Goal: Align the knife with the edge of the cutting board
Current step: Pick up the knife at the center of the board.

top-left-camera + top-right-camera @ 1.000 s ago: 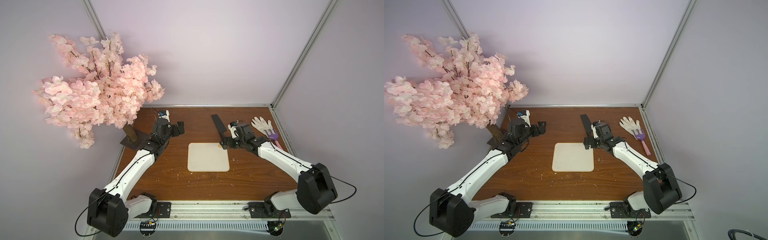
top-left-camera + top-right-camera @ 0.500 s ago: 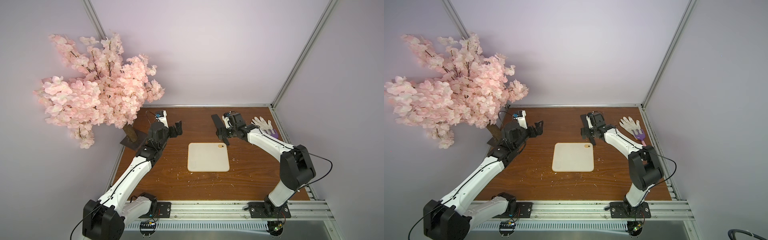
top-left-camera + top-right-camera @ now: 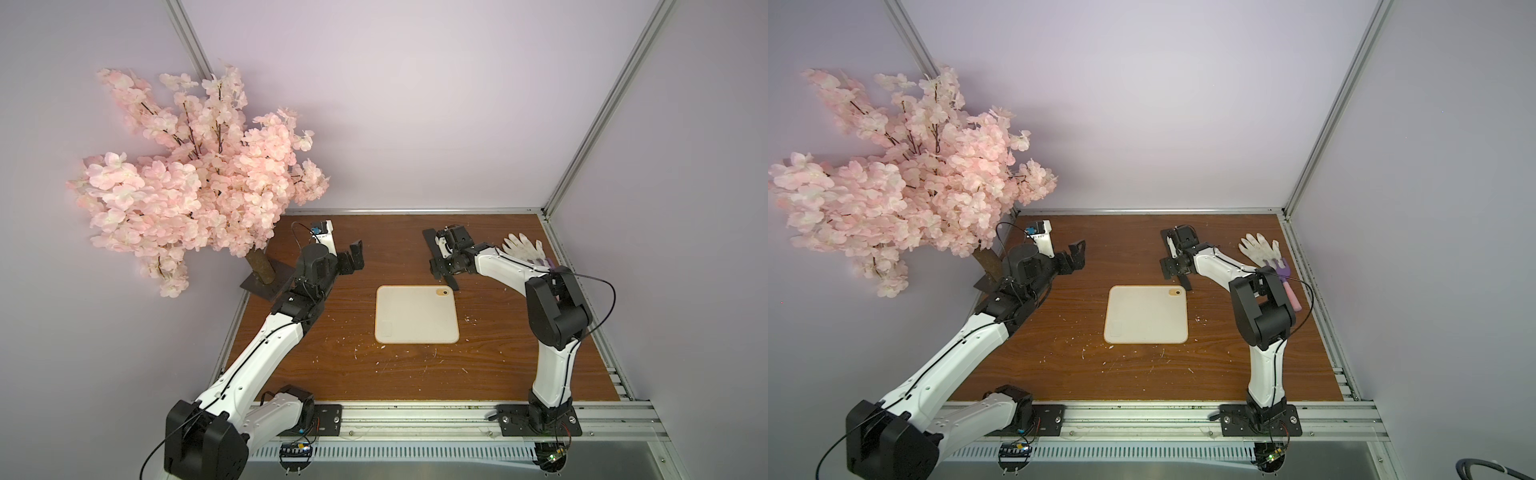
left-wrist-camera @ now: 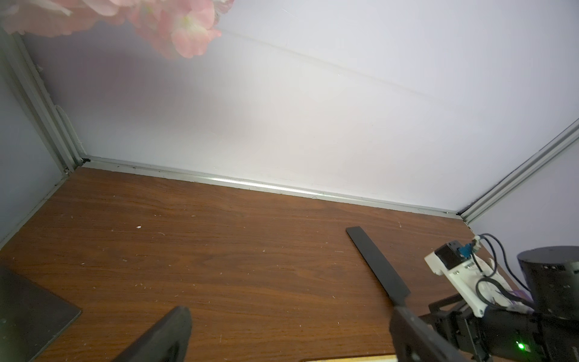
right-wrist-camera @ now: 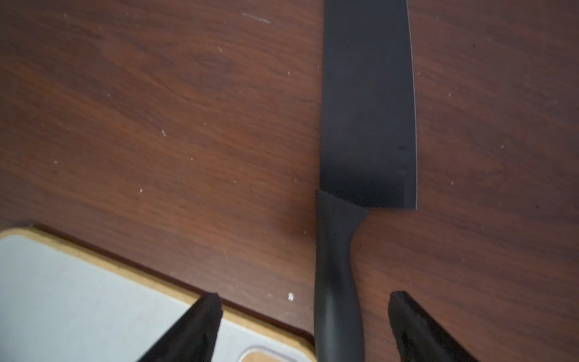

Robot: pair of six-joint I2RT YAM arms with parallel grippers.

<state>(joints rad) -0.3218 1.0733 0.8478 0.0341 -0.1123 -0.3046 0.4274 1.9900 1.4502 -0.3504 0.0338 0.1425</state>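
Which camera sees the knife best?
Right wrist view: the knife is close, blade and handle clear. Left wrist view shows only its blade, far off. In both top views the right arm hides most.

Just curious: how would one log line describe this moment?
right jaws: open, astride knife handle | knife: beside cutting board corner | left jaws: open, empty

A: Layout check?
B: Spotted cutting board (image 3: 1145,314) mid-frame, orange-ringed hole at upper-right corner.
A: And the knife (image 3: 1186,282)?
B: Above that corner, angled, handle end just beside it. Mostly hidden under right gripper (image 3: 1174,268). Also glove (image 3: 1260,247) and fork (image 3: 1285,276) far right.
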